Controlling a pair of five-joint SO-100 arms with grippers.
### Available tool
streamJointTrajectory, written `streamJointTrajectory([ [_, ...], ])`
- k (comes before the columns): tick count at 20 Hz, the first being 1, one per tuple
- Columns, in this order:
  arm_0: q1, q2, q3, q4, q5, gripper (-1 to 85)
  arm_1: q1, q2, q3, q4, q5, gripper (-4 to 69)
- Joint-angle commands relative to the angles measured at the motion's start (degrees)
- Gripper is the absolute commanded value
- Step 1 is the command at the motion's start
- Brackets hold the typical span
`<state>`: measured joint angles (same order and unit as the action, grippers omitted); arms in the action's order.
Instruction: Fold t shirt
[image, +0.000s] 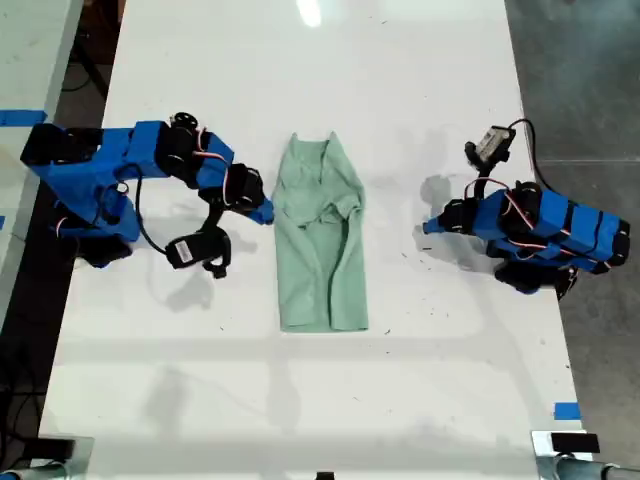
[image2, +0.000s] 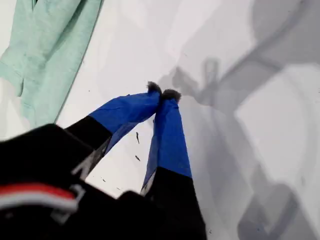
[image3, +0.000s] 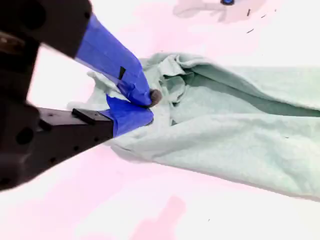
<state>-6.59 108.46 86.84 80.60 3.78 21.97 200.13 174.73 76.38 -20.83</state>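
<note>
The pale mint-green t shirt (image: 322, 250) lies in a narrow, wrinkled strip at the middle of the white table (image: 420, 380), with folds bunched near its upper half. My second gripper (image: 266, 213) is at the shirt's edge on the exterior view's left. Its blue tips (image3: 146, 106) are shut together well above the bunched fabric (image3: 240, 125), and I see no cloth pinched between them. My first gripper (image: 428, 226) is on the exterior view's right, well apart from the shirt. Its blue fingers (image2: 162, 94) are shut with nothing between them, over bare table, with the shirt (image2: 50, 50) off beyond.
The blue arm on the exterior view's right is low over the table and the left one is higher, with cables trailing beside them. Blue tape marks (image: 566, 410) sit near the table's front corner at the exterior view's right. Grey floor (image: 590, 90) runs along the exterior view's right edge.
</note>
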Motion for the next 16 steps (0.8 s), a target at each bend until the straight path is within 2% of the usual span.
streamJointTrajectory([
  [1, -3.8, 22.4, 22.1, -9.9, -1.9, -0.2, 0.4, 0.8, 3.0, 0.2, -0.5, 1.1],
  [6, -5.1, 54.0, 63.1, -32.1, -3.9, -0.2, 0.4, 0.8, 3.0, 0.2, -0.1, 1.1],
  [8, -5.4, 66.3, 75.4, -36.6, -3.7, -0.2, 0.4, 0.8, 3.0, 0.2, 0.0, 1.1],
  [13, -8.1, 88.2, 92.2, -33.5, -3.3, -0.2, 0.4, 0.8, 3.0, 0.2, 0.1, 1.1],
  [16, -11.2, 98.2, 93.7, -22.2, -3.7, -0.2, 0.4, 0.8, 3.0, 0.2, 0.1, 1.1],
])
